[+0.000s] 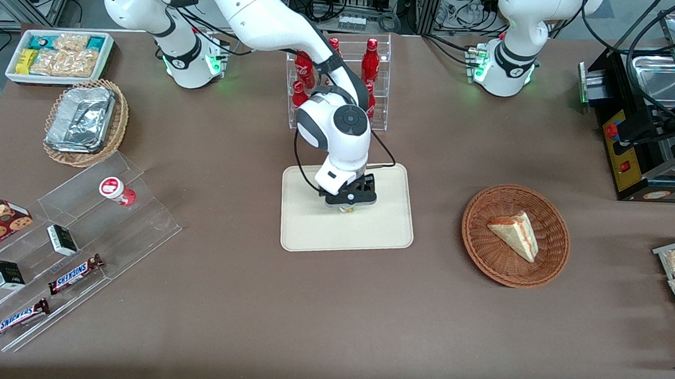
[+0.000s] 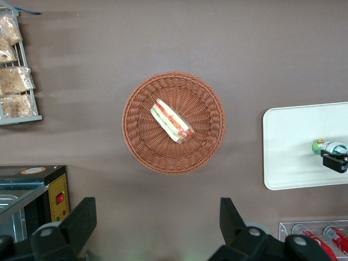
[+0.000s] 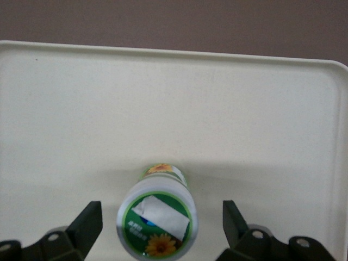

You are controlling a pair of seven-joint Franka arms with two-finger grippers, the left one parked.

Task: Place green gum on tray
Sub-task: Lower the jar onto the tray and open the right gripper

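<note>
Green gum stands on tray, between spread claw fingers.

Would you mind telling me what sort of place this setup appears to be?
Probably a robotics lab staged as a snack shop: snack bars on an acrylic display, a cola bottle rack, cables and metal framing. The gripper hangs open above the tray, its fingers apart from the green gum standing there.

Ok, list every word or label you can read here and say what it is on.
"SNICKERS": bar on the clear rack.
"SNICKERS": second bar, nearer the front camera.
Green gum lid label: sunflower and small print, unreadable. It stands on the tray between the open pincer's fingers.
Red bottles, red gum: print unreadable.
</note>
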